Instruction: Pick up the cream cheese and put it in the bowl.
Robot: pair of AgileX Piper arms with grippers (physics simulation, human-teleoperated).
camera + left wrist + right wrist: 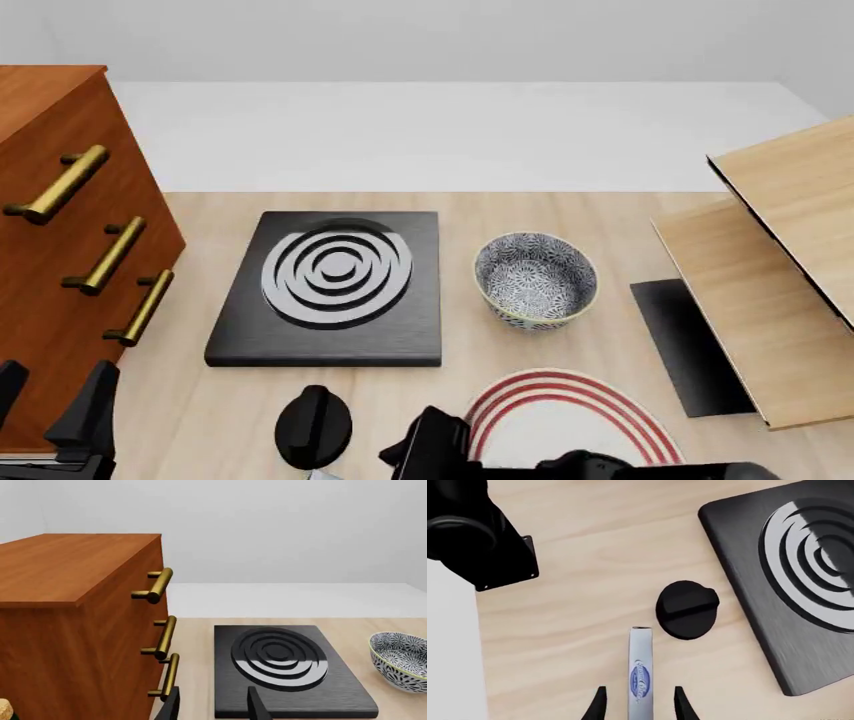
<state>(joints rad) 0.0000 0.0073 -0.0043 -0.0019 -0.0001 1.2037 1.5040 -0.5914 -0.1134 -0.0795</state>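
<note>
On the pale wood worktop (pixel 560 630) the cream cheese (pixel 640 672) lies beside a black knob (pixel 687 610), its long axis running in line between the spread fingers of the right gripper (pixel 639 705), the nearer arm; the bowl (pixel 535 279) sits well apart

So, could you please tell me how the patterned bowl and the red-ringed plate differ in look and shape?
The bowl is deep with tall walls, while the plate is flat and low. The bowl carries a dense blue-grey and white pattern; the plate is white with red rings. The bowl sits farther from the arms, beside the black burner; the plate lies at the near edge. Both are round and rest on the table.
</note>
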